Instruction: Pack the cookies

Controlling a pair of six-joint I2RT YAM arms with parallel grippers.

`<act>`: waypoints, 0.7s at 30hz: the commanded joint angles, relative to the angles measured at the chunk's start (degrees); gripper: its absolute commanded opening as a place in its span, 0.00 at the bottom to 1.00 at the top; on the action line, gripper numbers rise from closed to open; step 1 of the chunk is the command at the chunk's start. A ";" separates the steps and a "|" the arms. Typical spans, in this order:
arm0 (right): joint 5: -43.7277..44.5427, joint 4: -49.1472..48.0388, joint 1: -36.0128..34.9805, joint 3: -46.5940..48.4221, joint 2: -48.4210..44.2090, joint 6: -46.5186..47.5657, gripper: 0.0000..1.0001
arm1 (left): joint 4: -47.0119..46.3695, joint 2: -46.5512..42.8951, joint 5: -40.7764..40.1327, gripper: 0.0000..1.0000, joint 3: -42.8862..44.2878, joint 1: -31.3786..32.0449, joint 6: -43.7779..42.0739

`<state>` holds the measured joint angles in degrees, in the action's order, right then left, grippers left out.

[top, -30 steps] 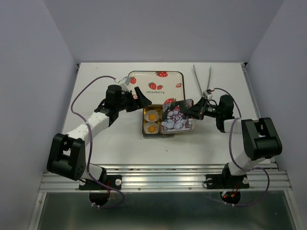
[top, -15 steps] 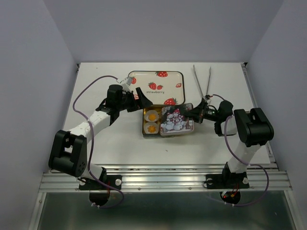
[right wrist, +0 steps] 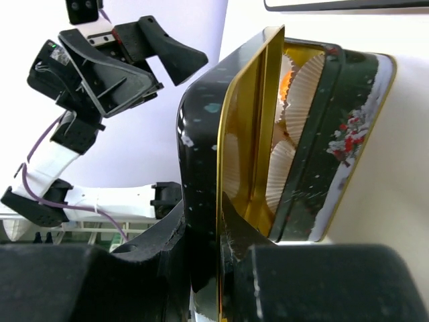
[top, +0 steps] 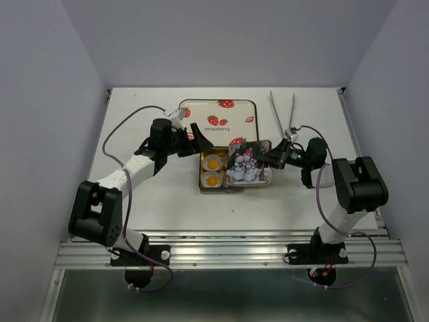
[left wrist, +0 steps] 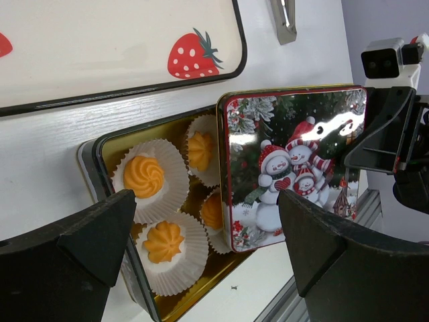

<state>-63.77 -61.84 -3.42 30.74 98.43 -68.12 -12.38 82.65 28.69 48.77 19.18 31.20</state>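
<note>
The gold tin [top: 203,173] holds several orange-yellow cookies [left wrist: 143,176] in white paper cups [left wrist: 173,196]; two cookies [top: 212,170] show in the top view. My right gripper [top: 263,151] is shut on the snowman lid [top: 245,167], holding it tilted over the tin's right half. In the right wrist view the lid [right wrist: 238,168] is pinched at its edge above the tin [right wrist: 335,141]. My left gripper [top: 196,136] is open and empty just left of and above the tin; its fingers [left wrist: 64,258] frame the tin in the left wrist view, where the lid [left wrist: 291,161] covers two cookies partly.
A cream strawberry tray [top: 201,115] lies behind the tin, also in the left wrist view [left wrist: 100,60]. Metal tongs [top: 283,113] lie at the back right. The table's front edge [top: 228,235] is near.
The right gripper with the lid dipped lower over the tin half a second ago and has lifted back slightly. The left arm has barely moved.
</note>
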 commanded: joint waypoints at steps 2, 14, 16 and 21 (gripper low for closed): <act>-0.21 0.59 0.26 1.42 1.32 3.52 0.06 | -1.68 -0.47 1.55 0.99 2.47 0.33 -2.37; 0.66 1.99 0.78 2.13 4.04 2.82 0.21 | -1.68 1.90 1.55 0.99 2.73 0.33 -2.02; 0.84 1.90 0.78 2.57 4.92 2.55 0.23 | -1.68 2.34 1.20 0.99 2.55 0.42 -2.02; 0.75 1.99 0.78 2.92 5.54 2.64 0.30 | -0.54 3.04 -1.00 0.99 2.47 0.42 -2.28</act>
<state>-63.44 -59.40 -3.29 32.18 103.61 -66.22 -12.40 85.93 28.77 49.01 19.40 30.22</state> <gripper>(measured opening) 0.253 0.986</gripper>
